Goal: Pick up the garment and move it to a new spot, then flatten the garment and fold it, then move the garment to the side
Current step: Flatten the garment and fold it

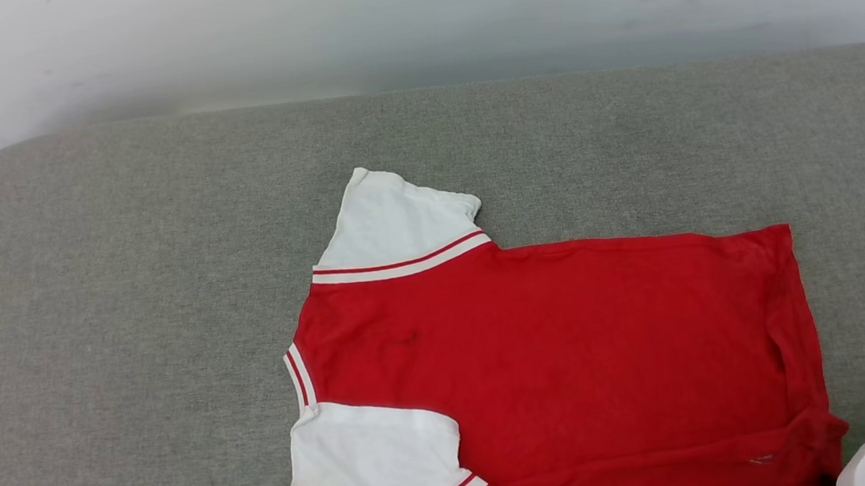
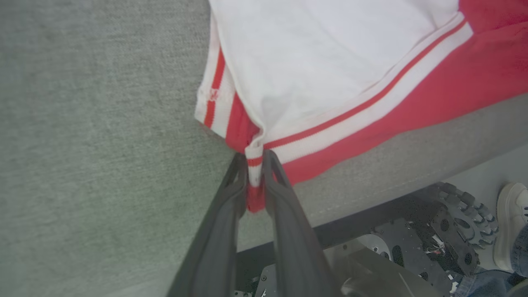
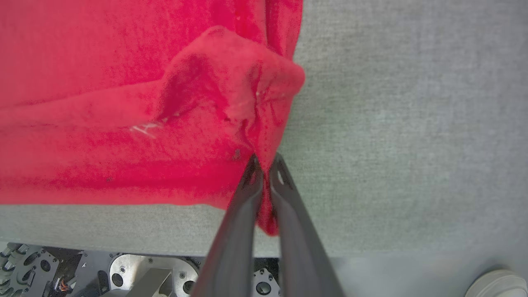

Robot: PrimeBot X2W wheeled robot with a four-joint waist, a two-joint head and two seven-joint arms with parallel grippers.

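Now, your garment (image 1: 553, 342) lies spread at lower middle of head view, on grey cushion (image 1: 89, 308). Left tool (image 2: 255, 160) clamped on striped sleeve trim. Right tool (image 3: 265, 161) clamped on red hem corner. Cloth looks soft, light, floppy. You should grab edges and corners, pull flat.

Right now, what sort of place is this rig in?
Likely an indoor test room or lab: the garment lies on a grey upholstered surface against a plain pale wall, and a person's shoe stands on smooth pale floor.
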